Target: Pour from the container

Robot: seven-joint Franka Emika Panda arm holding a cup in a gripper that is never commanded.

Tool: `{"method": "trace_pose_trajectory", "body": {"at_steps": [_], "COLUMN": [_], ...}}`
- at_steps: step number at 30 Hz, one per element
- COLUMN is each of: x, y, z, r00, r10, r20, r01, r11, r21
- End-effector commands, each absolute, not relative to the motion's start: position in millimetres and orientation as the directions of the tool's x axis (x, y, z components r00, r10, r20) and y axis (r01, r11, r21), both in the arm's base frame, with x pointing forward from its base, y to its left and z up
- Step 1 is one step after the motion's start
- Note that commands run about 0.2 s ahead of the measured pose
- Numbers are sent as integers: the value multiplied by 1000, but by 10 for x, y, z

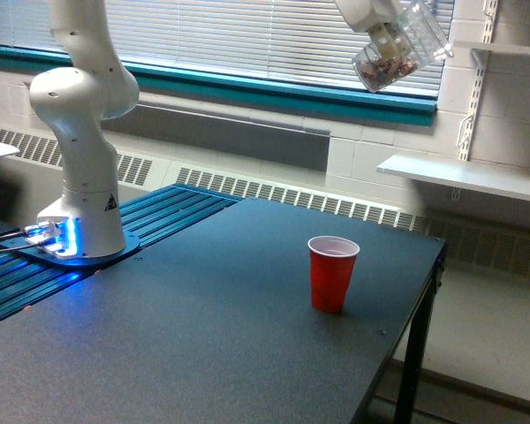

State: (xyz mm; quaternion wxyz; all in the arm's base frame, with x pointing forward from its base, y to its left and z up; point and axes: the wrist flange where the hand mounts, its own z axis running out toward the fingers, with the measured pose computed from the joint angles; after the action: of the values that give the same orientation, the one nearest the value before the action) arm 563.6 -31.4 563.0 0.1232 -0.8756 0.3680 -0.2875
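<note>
The container (401, 51) is a clear, colourless cup at the upper right of the frame, high above the table, with the window blinds behind it. It is tilted steeply, one end up and to the right and the other down and to the left, and small brownish and pale bits are heaped in that lower left end. Its upper left side is hidden, so which end is the mouth cannot be told for sure.
</note>
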Motion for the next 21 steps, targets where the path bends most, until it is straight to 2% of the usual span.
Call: {"method": "trace_pose_trajectory", "body": {"at_steps": [1, 21], "x": [5634, 5361], "y": [-170, 530], "z": [5533, 5063], "r00": [583, 634], "r10": [-717, -721], "r20": [383, 281], "r01": [-573, -576], "r11": [-697, -682], "r21": [-431, -451]}}
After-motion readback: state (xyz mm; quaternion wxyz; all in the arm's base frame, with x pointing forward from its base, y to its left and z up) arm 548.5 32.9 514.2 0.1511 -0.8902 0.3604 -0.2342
